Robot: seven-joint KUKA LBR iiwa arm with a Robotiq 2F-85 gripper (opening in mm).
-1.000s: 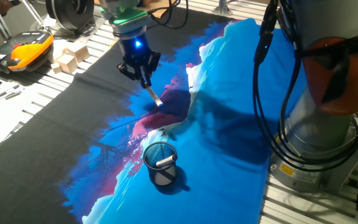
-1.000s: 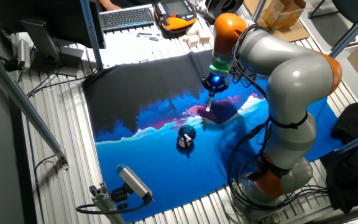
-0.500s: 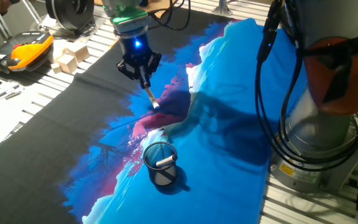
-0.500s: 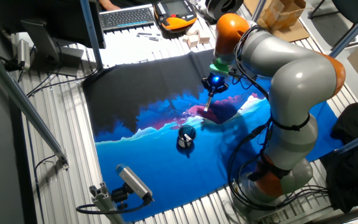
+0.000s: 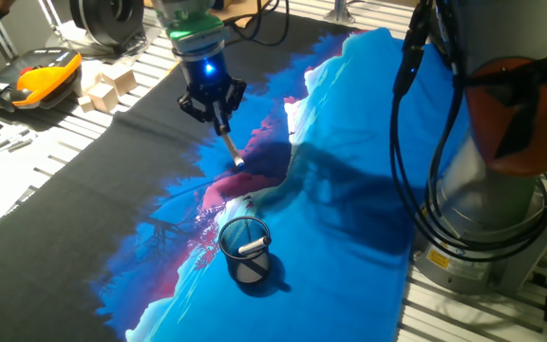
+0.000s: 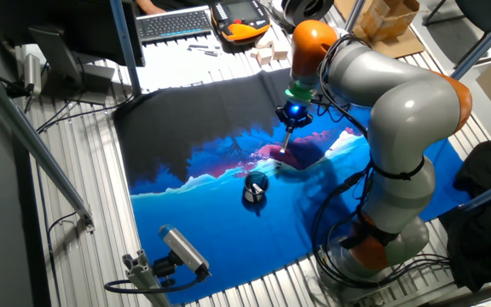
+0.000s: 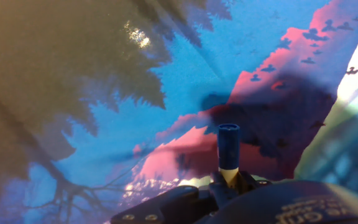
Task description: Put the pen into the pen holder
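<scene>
The slim whitish-silver pen (image 5: 230,148) with a dark end is clamped between the fingers of the black two-finger gripper (image 5: 218,122) and held tilted above the blue printed cloth (image 5: 349,161). The small round dark mesh pen holder (image 5: 244,249), containing a short white stick (image 5: 252,247), is seen upright on the cloth, well apart from the pen.

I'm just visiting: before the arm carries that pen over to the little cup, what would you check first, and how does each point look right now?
1. Pen clamped in gripper: ok.
2. Pen lifted off the cloth: looks ok, tip seems just above it.
3. Pen holder upright: ok.
4. Room inside the cup: cannot tell; a white stick already lies in it.
5. Path between pen and cup free of obstacles: ok.
</scene>
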